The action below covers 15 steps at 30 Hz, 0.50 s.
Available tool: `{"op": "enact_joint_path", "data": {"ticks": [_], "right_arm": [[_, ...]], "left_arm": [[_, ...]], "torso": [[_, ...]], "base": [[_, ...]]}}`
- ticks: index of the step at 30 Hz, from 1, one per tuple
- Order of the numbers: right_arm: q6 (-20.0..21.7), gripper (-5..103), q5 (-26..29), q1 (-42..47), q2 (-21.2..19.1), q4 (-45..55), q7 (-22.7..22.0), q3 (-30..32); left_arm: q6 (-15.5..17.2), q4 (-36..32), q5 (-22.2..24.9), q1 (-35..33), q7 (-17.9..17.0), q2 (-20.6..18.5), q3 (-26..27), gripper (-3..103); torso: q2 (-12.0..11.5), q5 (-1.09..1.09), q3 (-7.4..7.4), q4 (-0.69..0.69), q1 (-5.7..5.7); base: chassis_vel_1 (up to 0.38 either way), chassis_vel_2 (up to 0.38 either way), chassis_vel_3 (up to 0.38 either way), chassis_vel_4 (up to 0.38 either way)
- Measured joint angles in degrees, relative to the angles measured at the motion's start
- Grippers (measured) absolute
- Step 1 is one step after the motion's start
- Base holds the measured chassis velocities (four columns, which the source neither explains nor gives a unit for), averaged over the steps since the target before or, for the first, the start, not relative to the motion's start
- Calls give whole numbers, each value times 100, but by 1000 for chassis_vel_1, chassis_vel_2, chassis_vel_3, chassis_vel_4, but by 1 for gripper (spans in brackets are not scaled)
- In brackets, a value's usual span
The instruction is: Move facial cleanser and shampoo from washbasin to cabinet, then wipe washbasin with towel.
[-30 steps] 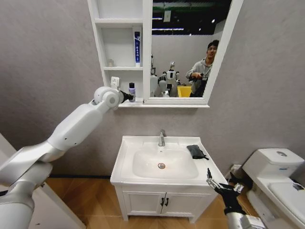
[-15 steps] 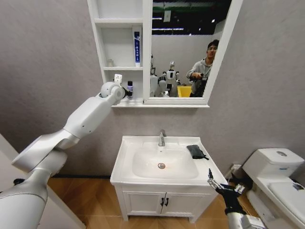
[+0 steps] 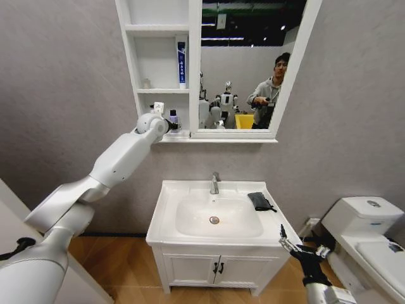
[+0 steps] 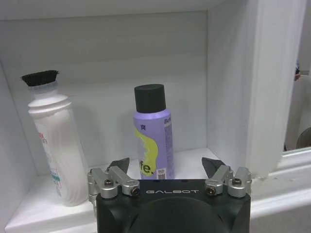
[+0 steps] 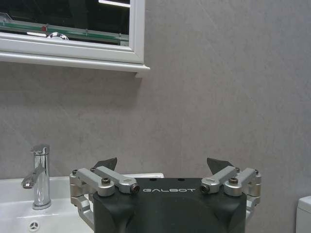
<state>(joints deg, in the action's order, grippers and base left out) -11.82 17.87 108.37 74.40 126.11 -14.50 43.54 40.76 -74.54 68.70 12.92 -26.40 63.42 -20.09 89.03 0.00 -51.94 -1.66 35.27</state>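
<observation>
With its dark fingertips spread wide and holding nothing, the left gripper sits at the mouth of the lowest open shelf of the white wall-hung cabinet, its arm stretched up and forward from the robot's left side. From the wrist camera I can see what stands just past those fingers: a lilac cylindrical bottle with a black cap, upright and between the two tips without touching them, and beside it a taller ribbed white plastic bottle with a black top, close to the shelf's side wall. From the head camera the arm's wrist covers most of this, and only the lilac bottle's top shows. On the shelf above stands a slim white and blue tube.

Down low on the robot's right, the right gripper is likewise spread open and empty, near the front right corner of the white rectangular ceramic washbasin. A small dark grey folded towel lies on the basin's rim, right of the short chrome tap.
</observation>
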Motion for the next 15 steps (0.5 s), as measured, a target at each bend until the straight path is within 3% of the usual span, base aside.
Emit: {"op": "enact_joint_path", "data": {"ticks": [1,4,7,9,10,12,13,14,15], "right_arm": [[0,100,0,0,0,0,0,0],[-2,100,-15,-11,-3,12,-2,-54],[17,100,-10,-19,-10,34,-21,-76],[30,100,-5,-46,-5,56,-48,-117],[30,100,-5,-46,-5,56,-48,-117],[5,100,-23,-46,36,66,-67,-122],[5,100,-23,-46,36,66,-67,-122],[-57,100,-81,-28,62,45,-66,-104],[-57,100,-81,-28,62,45,-66,-104]], "left_arm": [[0,0,0,0,0,0,0,84],[8,-773,288,-298,-289,-355,139,98],[-92,-1173,422,-485,-303,-588,202,99],[-377,-2103,500,-1027,-263,-1258,382,100],[-377,-2103,500,-1027,-263,-1258,382,100],[-555,-3134,414,-1919,-309,-2046,825,100],[-555,-3134,414,-1919,-309,-2046,825,100],[-745,-3774,-27,-2841,-183,-2593,1382,100],[-745,-3774,-27,-2841,-183,-2593,1382,100]], "torso": [[0,0,0,0,0],[0,0,0,-1,0],[0,0,0,-2,0],[0,0,0,-3,1],[0,0,0,-3,1],[0,-2,1,1,0],[0,-2,1,1,0],[0,-5,1,2,0],[0,-5,1,2,0]], "base": [[0,0,0,0],[0,0,0,0],[0,0,0,0],[0,0,0,0],[0,0,0,0],[0,0,0,0],[0,0,0,0],[0,0,0,0],[0,0,0,0]]}}
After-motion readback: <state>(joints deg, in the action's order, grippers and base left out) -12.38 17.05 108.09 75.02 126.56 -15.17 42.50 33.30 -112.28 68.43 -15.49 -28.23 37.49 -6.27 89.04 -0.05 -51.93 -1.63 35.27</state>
